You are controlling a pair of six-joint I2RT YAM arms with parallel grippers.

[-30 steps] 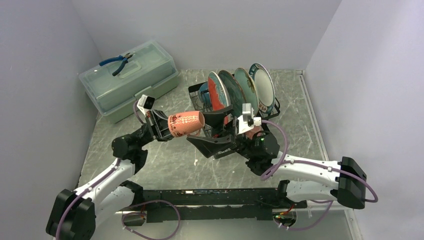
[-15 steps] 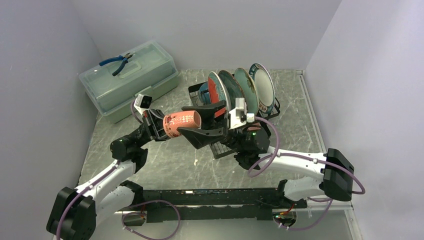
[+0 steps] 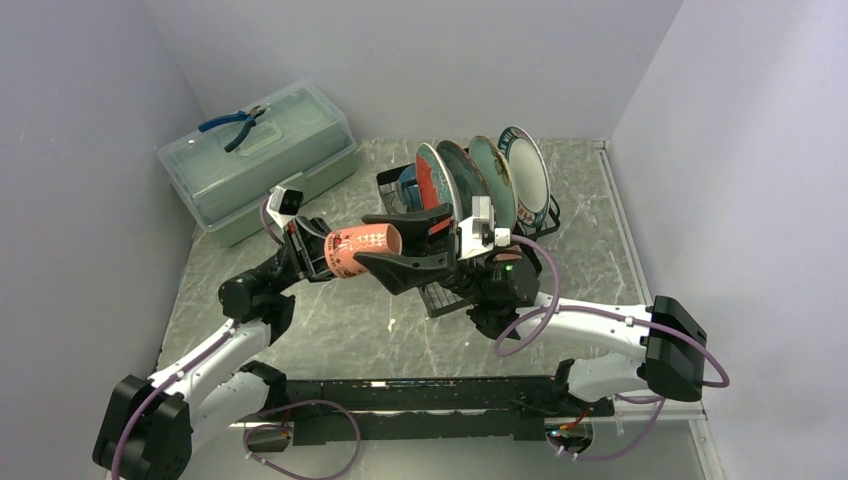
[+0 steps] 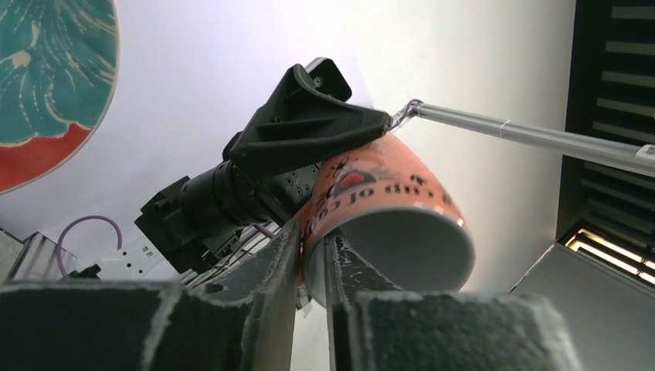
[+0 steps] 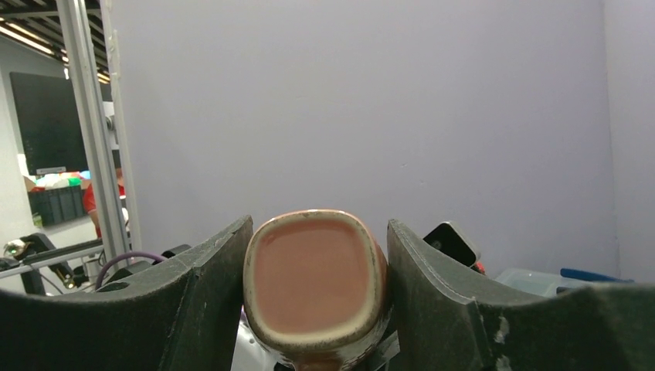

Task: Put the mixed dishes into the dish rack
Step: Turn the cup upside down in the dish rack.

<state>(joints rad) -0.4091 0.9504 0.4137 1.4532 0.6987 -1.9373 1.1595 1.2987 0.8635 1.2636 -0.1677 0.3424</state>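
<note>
The pink mug [image 3: 362, 247] hangs on its side in the air above the surface, just left of the dish rack [image 3: 390, 190], its rim wall pinched between the left gripper's [image 3: 322, 252] jaws, while the right gripper's [image 3: 372, 240] jaws stand spread on either side of its base.

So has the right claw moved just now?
Yes. The right claw slid left, away from the dish rack, and now straddles the pink mug.
</note>
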